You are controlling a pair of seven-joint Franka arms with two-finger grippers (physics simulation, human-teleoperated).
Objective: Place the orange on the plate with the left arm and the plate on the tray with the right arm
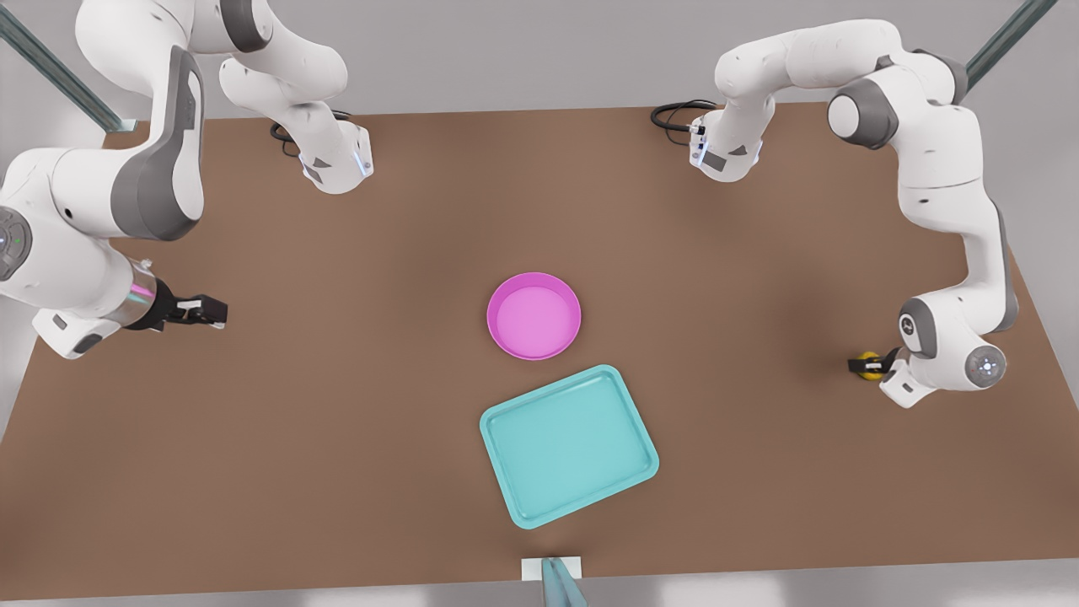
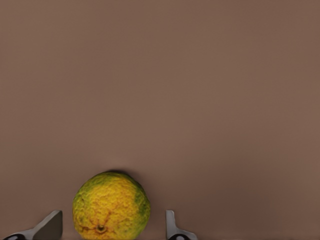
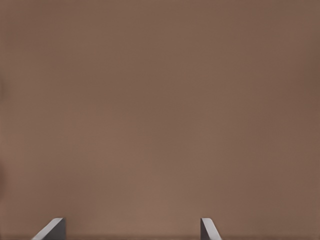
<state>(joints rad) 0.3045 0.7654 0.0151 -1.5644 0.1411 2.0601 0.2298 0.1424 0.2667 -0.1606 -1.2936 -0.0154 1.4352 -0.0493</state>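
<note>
Left end effector (image 1: 861, 366) spread around orange (image 2: 111, 205), not yet pinching. Firm, round, bumpy skin, likely rolls: grip across middle. Right end effector (image 1: 206, 310) spread, waiting over bare surface (image 1: 337, 421).

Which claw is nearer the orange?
The left. The left claw straddles the orange, fingers open either side with a gap. The right claw waits open across the table, at the front view's left.

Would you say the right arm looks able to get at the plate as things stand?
Probably yes. The right pincer hangs open at the front view's left, and bare table lies between it and the empty plate. The tray sits beside the plate, not across that path. The left pincer is at the orange, far off.
</note>
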